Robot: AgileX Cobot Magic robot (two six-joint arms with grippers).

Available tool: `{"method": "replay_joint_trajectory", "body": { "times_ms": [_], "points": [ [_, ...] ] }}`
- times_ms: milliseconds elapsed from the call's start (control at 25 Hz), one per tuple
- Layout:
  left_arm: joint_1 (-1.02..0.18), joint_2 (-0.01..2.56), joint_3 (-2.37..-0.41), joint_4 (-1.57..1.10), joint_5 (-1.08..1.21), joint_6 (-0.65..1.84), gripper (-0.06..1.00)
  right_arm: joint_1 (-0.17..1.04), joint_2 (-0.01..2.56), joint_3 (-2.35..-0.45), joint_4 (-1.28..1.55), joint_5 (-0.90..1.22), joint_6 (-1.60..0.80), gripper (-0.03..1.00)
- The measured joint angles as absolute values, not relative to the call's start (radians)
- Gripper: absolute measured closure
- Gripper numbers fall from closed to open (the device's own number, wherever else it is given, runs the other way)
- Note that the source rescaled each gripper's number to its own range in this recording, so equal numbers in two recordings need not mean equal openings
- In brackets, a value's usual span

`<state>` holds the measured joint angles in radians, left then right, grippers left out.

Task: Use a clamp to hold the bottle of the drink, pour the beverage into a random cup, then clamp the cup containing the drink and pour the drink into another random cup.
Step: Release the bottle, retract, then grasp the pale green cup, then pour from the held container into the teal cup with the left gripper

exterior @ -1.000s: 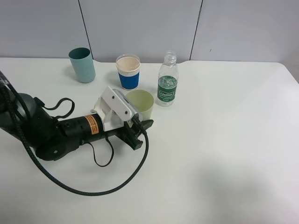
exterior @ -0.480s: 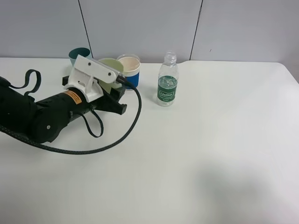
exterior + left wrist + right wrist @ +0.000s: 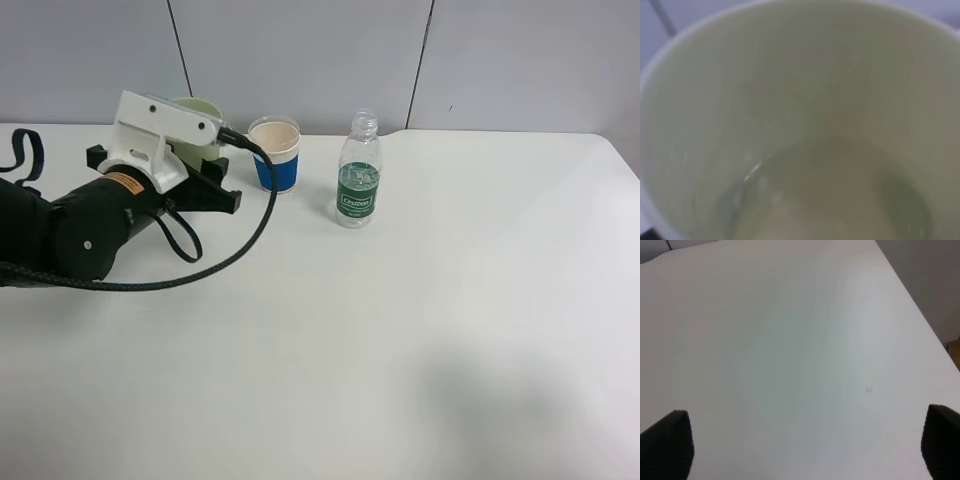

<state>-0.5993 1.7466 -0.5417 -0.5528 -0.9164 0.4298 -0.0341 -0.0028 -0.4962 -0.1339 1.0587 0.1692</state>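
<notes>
My left gripper [image 3: 207, 168] is shut on a pale green cup [image 3: 196, 107] and holds it lifted and tilted at the back left of the table. The left wrist view looks straight into this cup [image 3: 800, 100]; a little clear liquid lies at its bottom [image 3: 830, 200]. The teal cup is hidden behind my left arm. A blue and white paper cup [image 3: 274, 153] stands upright just right of the gripper. The clear bottle with a green label [image 3: 358, 172] stands upright, uncapped, further right. My right gripper [image 3: 800, 450] is open and empty above bare table, out of the exterior view.
A black cable [image 3: 225, 260] loops from the left wrist over the white table [image 3: 450, 330]. The table's back edge meets a grey panel wall [image 3: 300, 50]. The right wrist view shows the table's far corner edge [image 3: 920, 305].
My left gripper has lifted the pale green cup from beside the bottle and carried it back and left, past the blue cup, to where the teal cup stood. The cup is now tilted.
</notes>
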Motion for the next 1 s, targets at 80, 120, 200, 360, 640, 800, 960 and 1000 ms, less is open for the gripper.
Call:
{"method": "replay_joint_trajectory", "body": {
  "times_ms": [80, 120, 200, 360, 640, 800, 960, 1000],
  "points": [
    [-0.566, 1.728, -0.542, -0.556, -0.911, 0.430, 0.92, -0.034, -0.003, -0.496, -0.134, 1.059, 0.169, 0.02],
    [-0.545, 1.718, -0.541, -0.554, -0.908, 0.428, 0.92, -0.034, -0.003, -0.496, -0.134, 1.059, 0.169, 0.02],
    [-0.499, 1.703, -0.541, -0.547, -0.898, 0.413, 0.92, -0.034, -0.003, -0.496, -0.134, 1.059, 0.169, 0.02],
    [-0.370, 1.695, -0.544, -0.526, -0.872, 0.390, 0.92, -0.034, -0.003, -0.496, -0.134, 1.059, 0.169, 0.02],
    [-0.149, 1.695, -0.678, -0.486, -0.630, 0.454, 0.92, -0.034, -0.003, -0.496, -0.134, 1.059, 0.169, 0.02],
    [-0.091, 1.701, -0.763, -0.467, -0.557, 0.541, 0.92, -0.034, -0.003, -0.496, -0.134, 1.059, 0.169, 0.02],
    [-0.066, 1.732, -0.835, -0.469, -0.512, 0.645, 0.92, -0.034, -0.003, -0.496, -0.134, 1.059, 0.169, 0.02],
    [-0.066, 1.742, -0.851, -0.476, -0.503, 0.677, 0.92, -0.034, -0.003, -0.496, -0.134, 1.059, 0.169, 0.02]
  ]
}}
